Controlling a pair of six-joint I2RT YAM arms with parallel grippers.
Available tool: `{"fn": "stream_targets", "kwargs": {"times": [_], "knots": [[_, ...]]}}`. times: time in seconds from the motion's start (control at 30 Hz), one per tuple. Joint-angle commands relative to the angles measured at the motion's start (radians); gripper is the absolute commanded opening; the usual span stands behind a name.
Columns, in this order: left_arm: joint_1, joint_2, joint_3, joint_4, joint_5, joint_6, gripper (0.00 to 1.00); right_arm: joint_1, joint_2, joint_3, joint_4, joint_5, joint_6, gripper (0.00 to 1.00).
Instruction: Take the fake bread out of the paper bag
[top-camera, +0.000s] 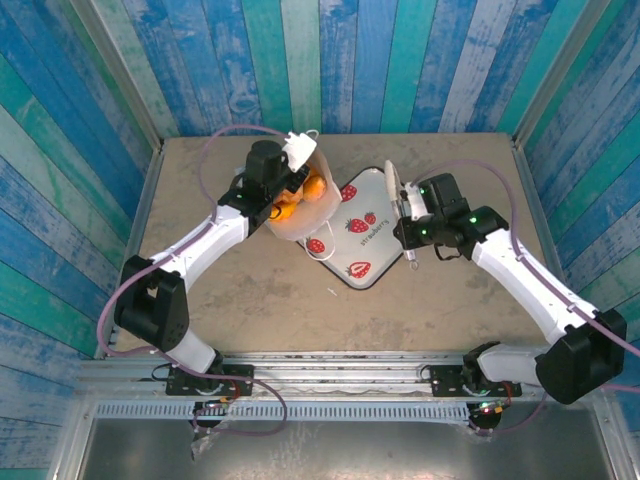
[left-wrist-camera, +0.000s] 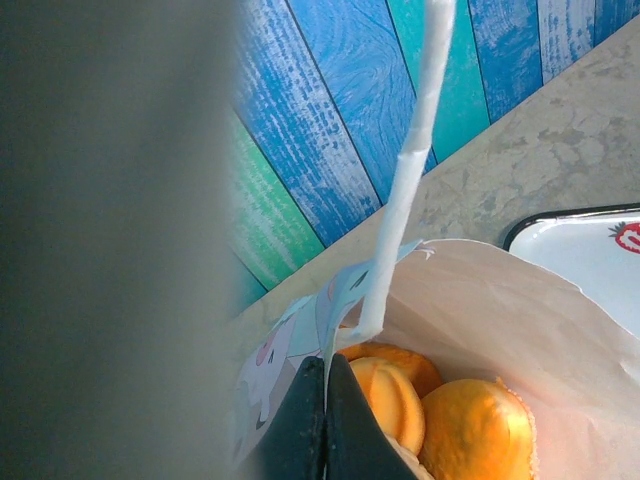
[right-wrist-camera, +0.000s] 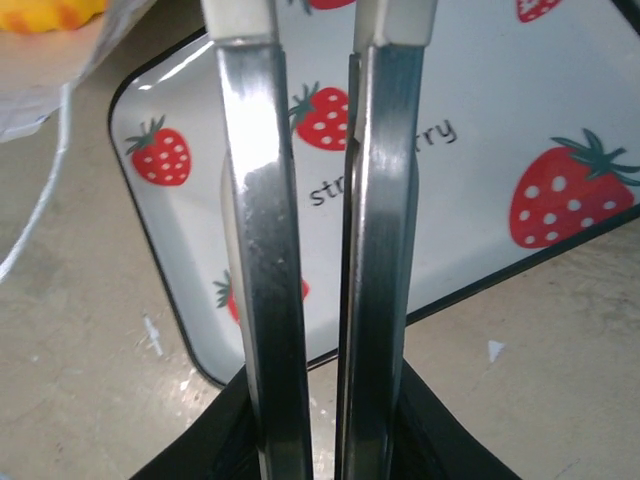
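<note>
Left gripper (left-wrist-camera: 325, 365) is clamped on the paper bag (left-wrist-camera: 500, 310) rim, fake bread (left-wrist-camera: 470, 430) sitting inside. Right gripper (right-wrist-camera: 312, 25) is barely cracked, holding metal tongs, over the strawberry tray (right-wrist-camera: 480, 100). I reckon I open wider and reach in next.

paper bag (top-camera: 298, 215) stands on the table (top-camera: 250, 290) left of centre, with the fake bread (top-camera: 300, 192) inside it — several pieces packed together. tray (top-camera: 362, 245) lies on the table just right of the bag, its left corner beside the bag's base. left gripper (left-wrist-camera: 326, 365) sits at the bag's rim. right gripper (right-wrist-camera: 313, 40) hangs above the tray's right edge — apart from the bag.
</note>
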Motion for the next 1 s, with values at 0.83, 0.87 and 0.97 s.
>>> {"fn": "stream_targets", "kwargs": {"times": [0.83, 0.87, 0.97], "knots": [[-0.001, -0.042, 0.033, 0.094, 0.019, -0.062, 0.0, 0.309, 0.08, 0.264, -0.191, 0.075, 0.081, 0.33], [-0.001, -0.041, 0.033, 0.093, 0.021, -0.067, 0.0, 0.315, 0.087, 0.271, -0.19, 0.07, 0.086, 0.33], [-0.001, -0.043, 0.036, 0.087, 0.026, -0.072, 0.0, 0.326, 0.115, 0.29, -0.182, 0.068, 0.091, 0.33]]}}
